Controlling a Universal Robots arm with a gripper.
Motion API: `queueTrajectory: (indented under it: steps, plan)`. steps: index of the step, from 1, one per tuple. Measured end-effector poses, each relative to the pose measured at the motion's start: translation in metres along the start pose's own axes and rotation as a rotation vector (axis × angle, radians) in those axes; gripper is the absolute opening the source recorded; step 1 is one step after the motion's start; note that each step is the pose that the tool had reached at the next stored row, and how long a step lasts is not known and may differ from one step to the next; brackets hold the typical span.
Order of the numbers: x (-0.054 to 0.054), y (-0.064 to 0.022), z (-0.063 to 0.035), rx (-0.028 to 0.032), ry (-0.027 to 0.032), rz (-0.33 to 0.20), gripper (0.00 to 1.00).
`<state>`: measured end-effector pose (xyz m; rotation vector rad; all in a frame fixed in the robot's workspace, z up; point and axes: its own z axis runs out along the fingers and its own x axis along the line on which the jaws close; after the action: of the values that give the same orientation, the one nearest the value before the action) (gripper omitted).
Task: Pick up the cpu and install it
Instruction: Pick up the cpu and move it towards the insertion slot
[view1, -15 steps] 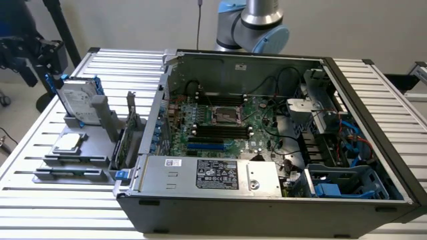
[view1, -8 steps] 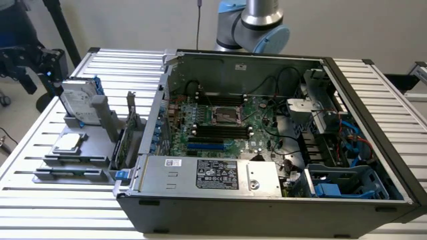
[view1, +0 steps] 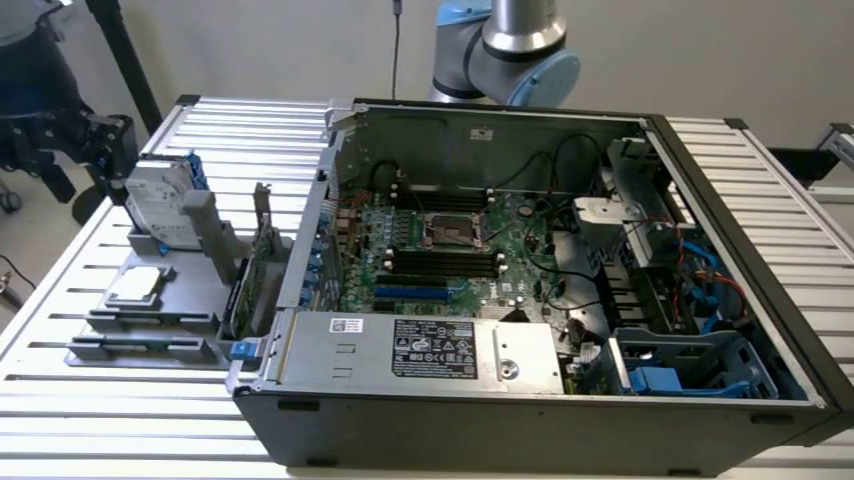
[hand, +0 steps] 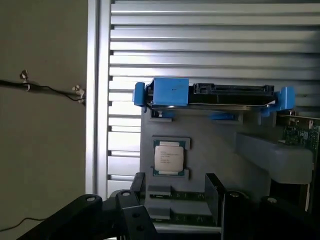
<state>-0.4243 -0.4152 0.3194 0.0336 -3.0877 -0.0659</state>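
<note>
My pincer is spread wide, its black fingers holding nothing. It hangs over the grey plastic holder tray on the slatted metal tabletop. The small, flat, square silver-topped cpu lies flat in its recess just beyond my fingertips, lined up between them and untouched. Past it the large silver hard drive with blue side rails stands on edge. Well away, on the exterior view's right, sits the open black computer case with its green motherboard.
</note>
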Motion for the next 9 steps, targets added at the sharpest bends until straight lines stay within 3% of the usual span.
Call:
queueTrajectory:
  steps: [9]
  plan:
    - [0.001, -0.0046, 0.0164, 0.001, 0.0013, -0.024, 0.6]
